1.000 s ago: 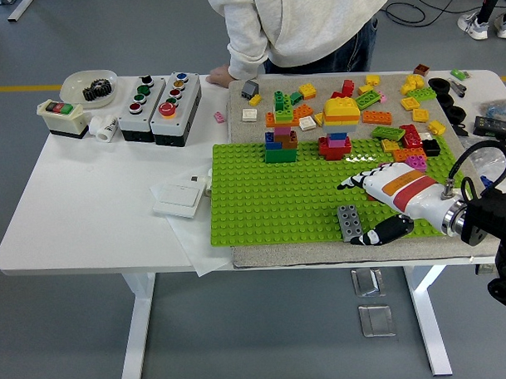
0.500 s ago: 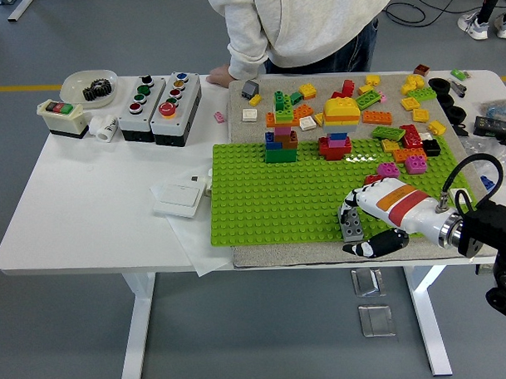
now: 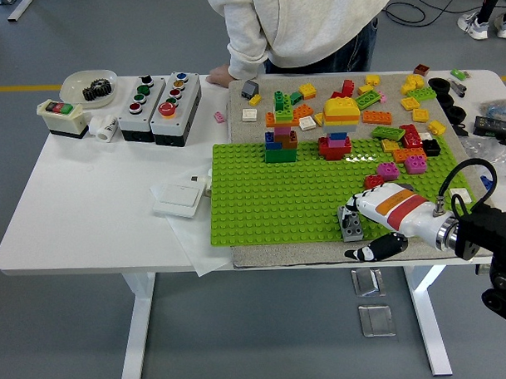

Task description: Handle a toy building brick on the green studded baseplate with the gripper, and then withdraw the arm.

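Observation:
A grey studded brick [image 3: 351,226] sits at the near right edge of the green studded baseplate [image 3: 262,197]. My right hand [image 3: 360,232], white with an orange and red band, comes in from the lower right. Its fingers [image 3: 347,209] curl over the brick's far side and its thumb [image 3: 376,249] lies just below the baseplate's near edge, so the hand is still open at the brick. Two small brick stacks [image 3: 280,139] [image 3: 335,145] stand at the baseplate's far edge. My left arm is out of view.
Several loose bricks [image 3: 400,109] lie on the grey mat behind and right of the baseplate. Button boxes [image 3: 163,105], a bowl with a gear [image 3: 90,85] and a white switch plate [image 3: 180,194] sit left. A person stands at the far side, one hand [image 3: 220,75] resting on the table.
My right hand moved left and toward the near edge, from beside the grey brick to over it, and its fingertips came down onto the brick. The brick has stayed about where it was.

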